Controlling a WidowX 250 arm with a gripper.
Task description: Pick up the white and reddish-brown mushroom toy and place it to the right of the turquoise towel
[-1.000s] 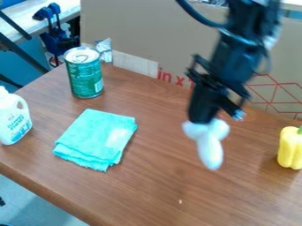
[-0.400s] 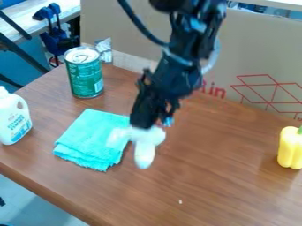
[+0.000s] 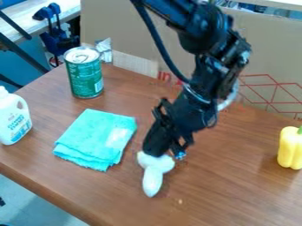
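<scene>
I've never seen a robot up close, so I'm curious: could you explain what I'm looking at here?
The black machine is a robot arm, jointed a bit like your own. It enters from the top of the picture, and its fingers point down over a wooden table. The view comes from one fixed camera looking down at a slant.

The fingers hold a white object with rounded lobes and a longer end hanging down; I can't say what it is.

Left of it lies a folded turquoise cloth. Farther back stands a green can, and at the left edge a white jug. A yellow pepper sits at the right edge.
</scene>
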